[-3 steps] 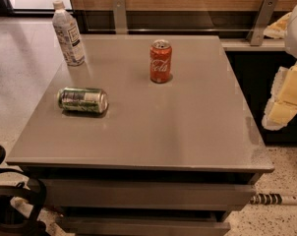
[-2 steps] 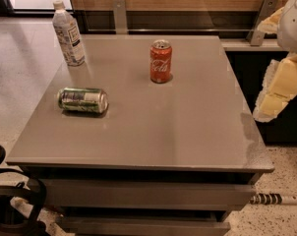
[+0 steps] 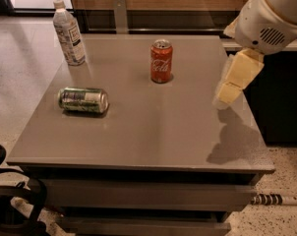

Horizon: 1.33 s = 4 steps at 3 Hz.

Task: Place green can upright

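Observation:
The green can lies on its side on the left part of the grey table, silver ends facing left and right. My gripper hangs from the white arm above the table's right side, far to the right of the green can and well apart from it. It holds nothing that I can see.
A red Coca-Cola can stands upright at the middle back of the table. A clear plastic bottle with a white label stands at the back left corner. A dark counter runs behind the table and to its right.
The arm has swung left from beyond the table's right edge to above its right side. The cans and bottle have not moved.

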Motion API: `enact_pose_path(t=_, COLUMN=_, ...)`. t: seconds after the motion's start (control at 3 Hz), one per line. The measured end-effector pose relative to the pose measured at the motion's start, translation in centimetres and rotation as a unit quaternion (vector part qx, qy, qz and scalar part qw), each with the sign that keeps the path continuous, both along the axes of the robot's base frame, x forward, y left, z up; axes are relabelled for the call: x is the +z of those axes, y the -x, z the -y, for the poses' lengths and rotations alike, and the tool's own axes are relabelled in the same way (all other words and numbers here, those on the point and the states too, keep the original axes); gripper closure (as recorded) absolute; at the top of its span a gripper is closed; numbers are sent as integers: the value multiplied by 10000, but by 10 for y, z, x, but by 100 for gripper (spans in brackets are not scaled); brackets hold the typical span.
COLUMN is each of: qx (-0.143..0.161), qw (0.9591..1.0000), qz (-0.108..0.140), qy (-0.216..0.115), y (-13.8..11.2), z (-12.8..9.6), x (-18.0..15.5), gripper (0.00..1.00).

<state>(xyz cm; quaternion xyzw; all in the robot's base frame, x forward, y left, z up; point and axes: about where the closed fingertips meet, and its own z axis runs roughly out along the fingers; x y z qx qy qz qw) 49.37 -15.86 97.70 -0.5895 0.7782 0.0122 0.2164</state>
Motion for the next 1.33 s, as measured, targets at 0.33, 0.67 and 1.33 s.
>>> enact_pose_path(t=0.33, qx=349, qw=9992, qz=-165, qy=-70, y=-12, z=-42, x=-15, gripper=0)
enact_pose_path(t=0.67, qx=788, qw=9965, qz=-279, qy=24, y=-17, z=-83, x=-24, gripper=0)
enact_pose_path(t=1.33, qx=1553, qw=9849, qz=-608, qy=470, y=-33, z=-172, x=-36, gripper=0)
